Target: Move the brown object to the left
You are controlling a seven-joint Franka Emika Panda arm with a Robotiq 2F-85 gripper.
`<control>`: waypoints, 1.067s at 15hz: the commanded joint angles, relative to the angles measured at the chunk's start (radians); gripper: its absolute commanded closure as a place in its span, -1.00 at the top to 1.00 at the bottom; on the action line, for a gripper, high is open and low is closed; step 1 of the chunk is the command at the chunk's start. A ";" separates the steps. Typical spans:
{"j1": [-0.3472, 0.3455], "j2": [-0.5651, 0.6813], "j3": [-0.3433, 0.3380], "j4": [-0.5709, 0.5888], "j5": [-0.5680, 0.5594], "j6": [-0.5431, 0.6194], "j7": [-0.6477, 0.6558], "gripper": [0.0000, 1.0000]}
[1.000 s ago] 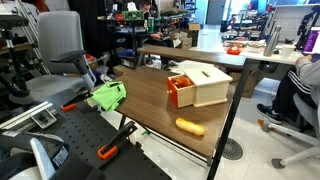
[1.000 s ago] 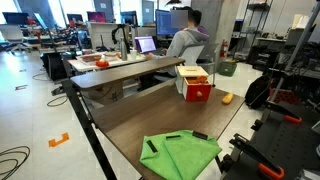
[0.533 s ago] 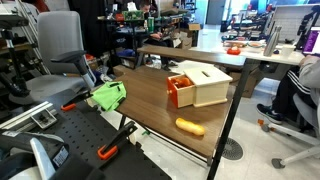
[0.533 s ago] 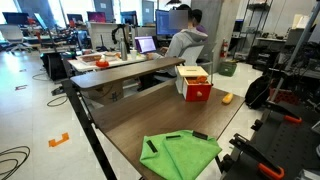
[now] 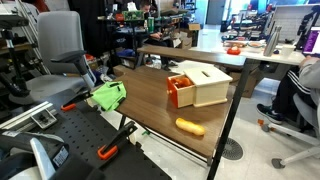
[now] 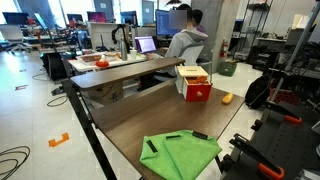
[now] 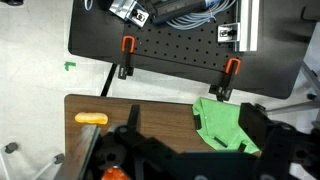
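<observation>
The brown object point(image 5: 190, 127) lies on the table point(image 5: 150, 100) near its edge, apart from the box point(image 5: 207, 86); we judge it light, slightly soft and prone to rolling, best pinched across its narrow middle, and our fingers point(image 7: 131, 128) are open.

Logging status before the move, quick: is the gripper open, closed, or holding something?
Gripper: open; the wrist view shows only dark, blurred parts.
The brown roll lies on the table, not held.
</observation>
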 commanded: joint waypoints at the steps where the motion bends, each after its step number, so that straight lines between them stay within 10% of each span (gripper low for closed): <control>1: -0.008 0.030 -0.031 0.012 0.073 0.124 0.079 1.00; 16: -0.125 0.547 -0.207 0.105 0.425 0.958 0.189 1.00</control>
